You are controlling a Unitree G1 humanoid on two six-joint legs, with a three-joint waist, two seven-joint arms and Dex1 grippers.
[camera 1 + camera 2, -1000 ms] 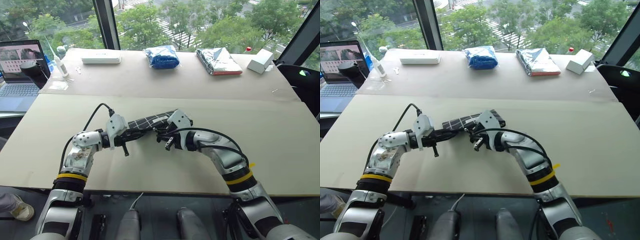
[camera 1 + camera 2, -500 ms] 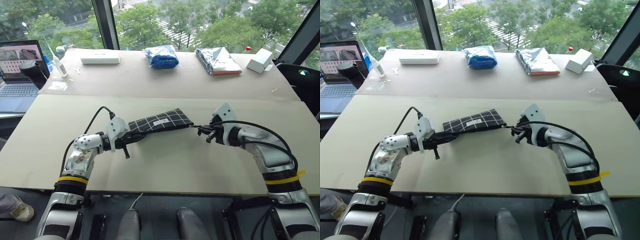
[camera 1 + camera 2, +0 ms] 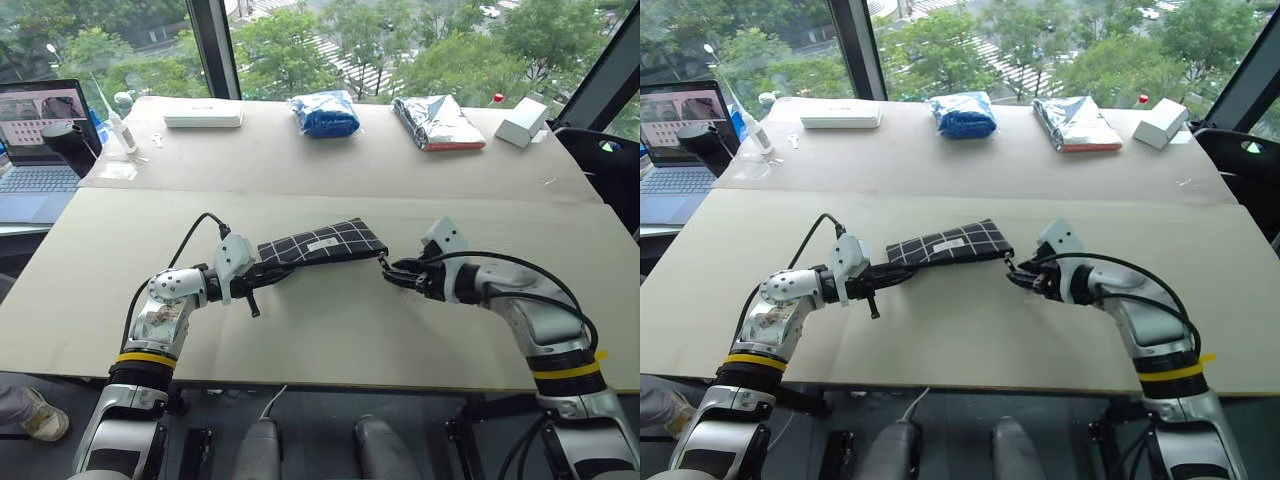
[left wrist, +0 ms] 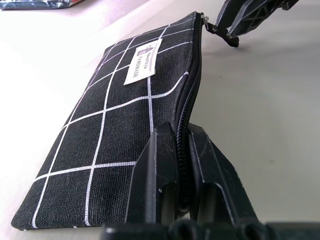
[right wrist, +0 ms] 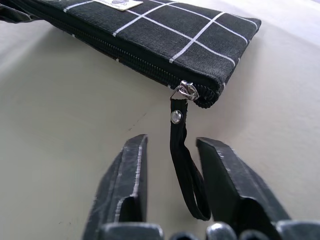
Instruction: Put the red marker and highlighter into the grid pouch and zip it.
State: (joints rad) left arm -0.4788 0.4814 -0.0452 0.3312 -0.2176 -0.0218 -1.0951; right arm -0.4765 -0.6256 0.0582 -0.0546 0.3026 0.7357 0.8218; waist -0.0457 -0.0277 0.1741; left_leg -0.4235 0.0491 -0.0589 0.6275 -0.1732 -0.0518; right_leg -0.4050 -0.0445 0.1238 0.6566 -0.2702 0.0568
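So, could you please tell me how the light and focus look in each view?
Head views: even daylight from the windows, soft shadows under the grid pouch. Left wrist view: the table beyond the pouch is washed out, and the left gripper is sharp. Right wrist view: the zip-pull strap is crisp, the pouch's far end softer.

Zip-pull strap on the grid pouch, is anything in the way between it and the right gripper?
Nothing visible. The zip-pull strap hangs loose from the zipped end of the grid pouch, lying in the gap of the right gripper, whose fingers are apart.
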